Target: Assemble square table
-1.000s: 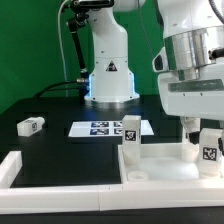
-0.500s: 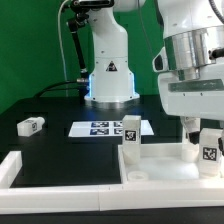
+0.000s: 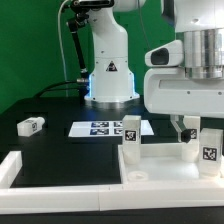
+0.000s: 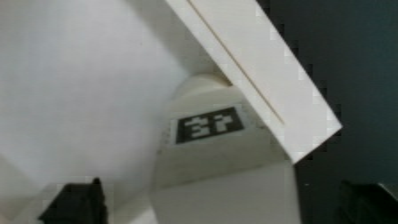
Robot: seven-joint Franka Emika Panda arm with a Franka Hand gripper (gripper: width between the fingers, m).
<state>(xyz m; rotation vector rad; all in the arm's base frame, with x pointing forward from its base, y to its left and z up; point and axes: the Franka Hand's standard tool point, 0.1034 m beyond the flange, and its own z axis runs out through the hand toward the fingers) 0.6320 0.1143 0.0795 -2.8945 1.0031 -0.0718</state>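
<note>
White tagged leg (image 4: 214, 175) sits between your jaws, and they're spread wide, clear of it on both sides. The square table top (image 3: 160, 166), rimmed white plastic, lies on the black worktop (image 3: 60, 148). An upright leg (image 3: 130, 133) stands on it, and a loose leg (image 3: 30, 125) lies well apart.

3 legs (image 3: 30, 125) (image 3: 130, 134) (image 3: 209, 146) vis. (1 lying, 2 upright), 1 sq. table top (image 3: 160, 169), 1 marker board (image 3: 101, 128).

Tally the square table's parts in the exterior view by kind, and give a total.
Legs: 3 (two upright, one lying loose)
Square top: 1
Total: 4
</note>
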